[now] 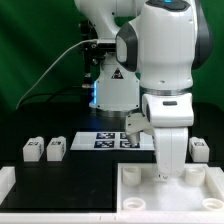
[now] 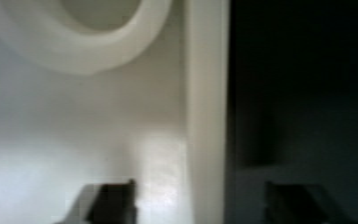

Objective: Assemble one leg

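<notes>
1. Gripper (image 1: 172, 175) fingers apart, straddling tray (image 1: 140, 196) wall, lower right of exterior view; holding nothing.
2. Nearest leg (image 1: 198, 150) sits beside it, exterior view's right, untouched.
3. Open fingers clear of wall before lifting, or tray skews.

No readable text; only black-and-white tags on marker board (image 1: 100, 140) and legs (image 1: 33, 150).

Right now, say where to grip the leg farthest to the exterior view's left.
Probably across opposite side faces of the leg, coming from above: it sits low on the table, a blocky shape with a gap to the next leg.
</notes>
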`<state>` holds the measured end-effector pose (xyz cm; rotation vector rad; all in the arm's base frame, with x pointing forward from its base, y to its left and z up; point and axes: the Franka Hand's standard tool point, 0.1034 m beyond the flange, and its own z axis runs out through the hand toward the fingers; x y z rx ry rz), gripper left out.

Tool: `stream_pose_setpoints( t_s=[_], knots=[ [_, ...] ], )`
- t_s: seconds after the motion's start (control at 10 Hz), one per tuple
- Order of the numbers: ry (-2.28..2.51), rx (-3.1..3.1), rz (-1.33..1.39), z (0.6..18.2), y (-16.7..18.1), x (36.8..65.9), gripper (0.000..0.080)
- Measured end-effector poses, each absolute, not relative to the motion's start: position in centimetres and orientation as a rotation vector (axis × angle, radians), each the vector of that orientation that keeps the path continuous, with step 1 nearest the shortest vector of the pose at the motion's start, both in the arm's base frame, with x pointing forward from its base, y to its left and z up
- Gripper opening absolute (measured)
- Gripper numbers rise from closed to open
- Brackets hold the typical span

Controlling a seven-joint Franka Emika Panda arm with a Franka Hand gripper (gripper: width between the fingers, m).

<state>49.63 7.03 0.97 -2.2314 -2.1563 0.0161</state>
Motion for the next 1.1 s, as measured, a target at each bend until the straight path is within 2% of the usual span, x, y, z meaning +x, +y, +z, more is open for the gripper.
stream_pose_setpoints(
  t_s=[0.1,0.2,0.3,0.9,1.1],
  knots=[
    [-2.156,-2.232,0.016,1.0,7.0,49.6,0.0577],
    [-2.156,-2.232,0.016,1.0,7.0,49.6,0.0577],
    [-2.156,-2.232,0.016,1.0,7.0,49.6,0.0634],
    [-2.152,-2.238,0.015,1.2,6.8,49.7,0.0649],
    [-2.044,-2.372,0.010,4.0,6.2,49.8,0.0649]
  ],
)
